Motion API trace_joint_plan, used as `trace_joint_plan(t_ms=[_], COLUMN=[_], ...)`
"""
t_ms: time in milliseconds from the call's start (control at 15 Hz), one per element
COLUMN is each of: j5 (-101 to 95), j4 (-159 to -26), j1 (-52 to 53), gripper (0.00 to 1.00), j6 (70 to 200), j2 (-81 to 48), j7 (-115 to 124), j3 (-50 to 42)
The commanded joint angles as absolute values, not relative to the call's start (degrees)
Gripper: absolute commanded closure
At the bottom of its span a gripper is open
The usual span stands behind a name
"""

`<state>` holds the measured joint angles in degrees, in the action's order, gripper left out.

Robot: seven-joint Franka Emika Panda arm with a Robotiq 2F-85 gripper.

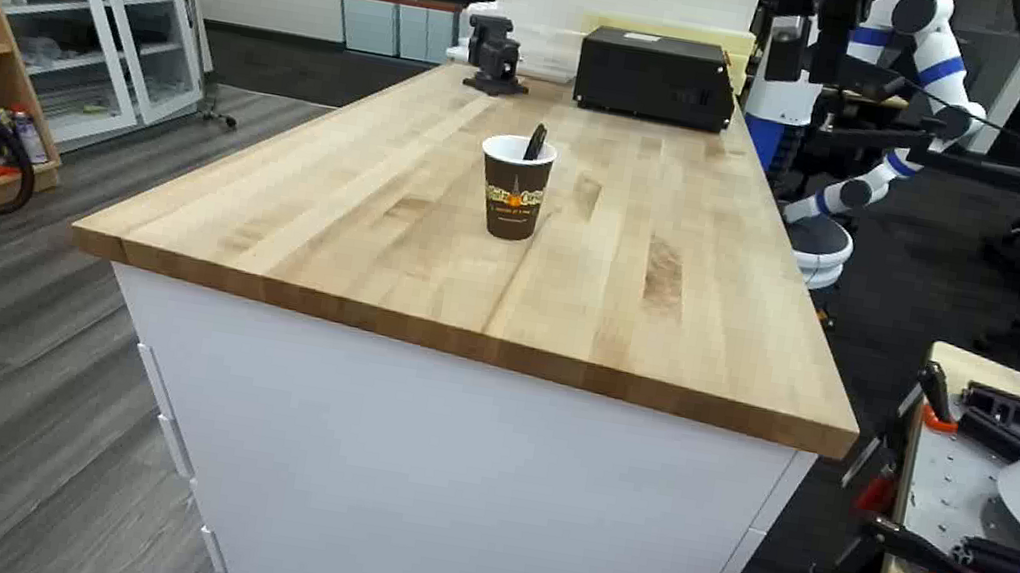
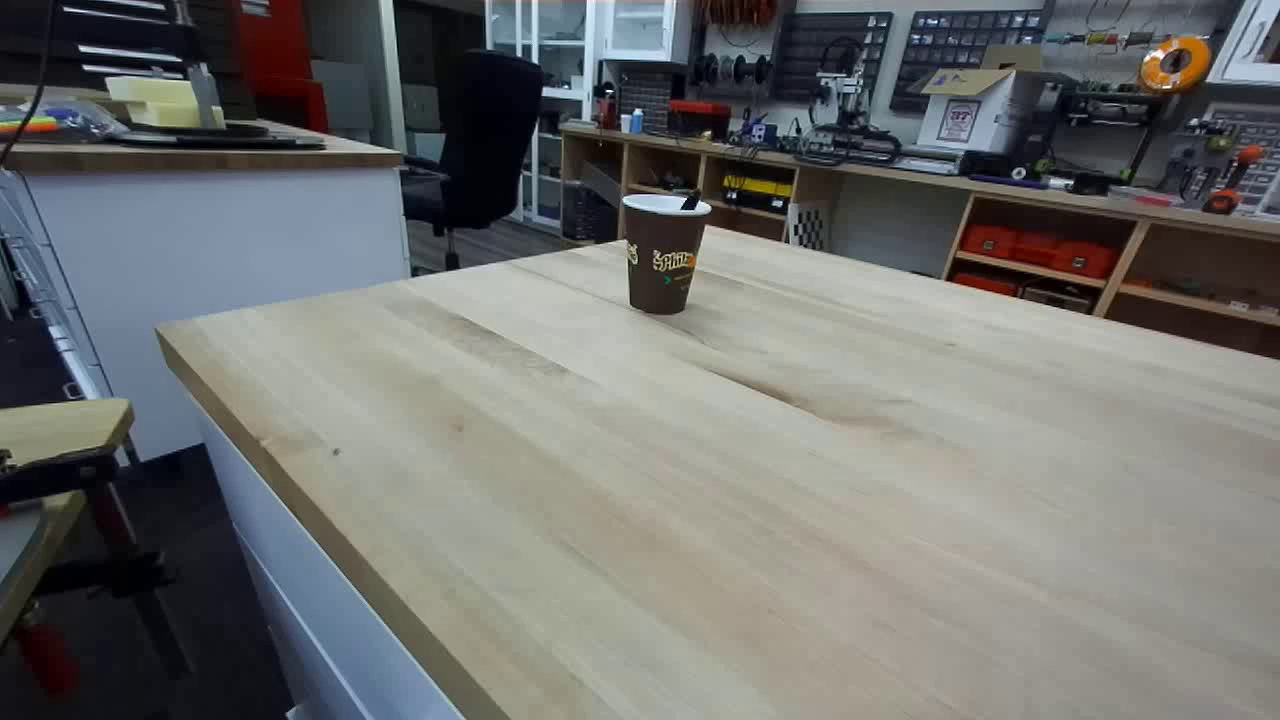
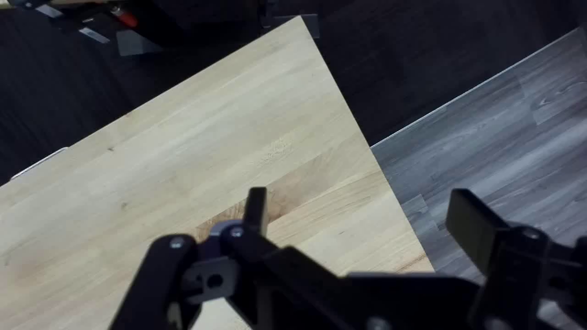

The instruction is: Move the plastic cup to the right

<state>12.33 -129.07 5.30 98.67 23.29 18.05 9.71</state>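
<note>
The plastic cup stands upright on the desk, well apart from the black box; its long axis is vertical, narrow base down, white mouth up. In the wrist view, the jaws are spread wide apart.

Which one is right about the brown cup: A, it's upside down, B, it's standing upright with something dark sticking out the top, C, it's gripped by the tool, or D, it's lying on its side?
B: in both exterior views the brown cup stands mouth up on the wooden tabletop with a dark object poking out, and in the wrist view the tool is open.
</note>
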Motion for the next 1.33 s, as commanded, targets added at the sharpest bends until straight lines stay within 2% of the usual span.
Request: trace_joint_plan(t_ms=[0, 1067, 1267], j5=[12.31, 12.31, 1.04], j4=[-128.96, -128.96, -126.87], j1=[5.29, 5.29, 2.68], gripper=[0.0, 0.0, 0.0], j6=[98.55, 98.55, 96.69], j2=[23.26, 23.26, 22.14], j7=[18.05, 18.05, 23.79], j3=[9.7, 9.7, 11.63])
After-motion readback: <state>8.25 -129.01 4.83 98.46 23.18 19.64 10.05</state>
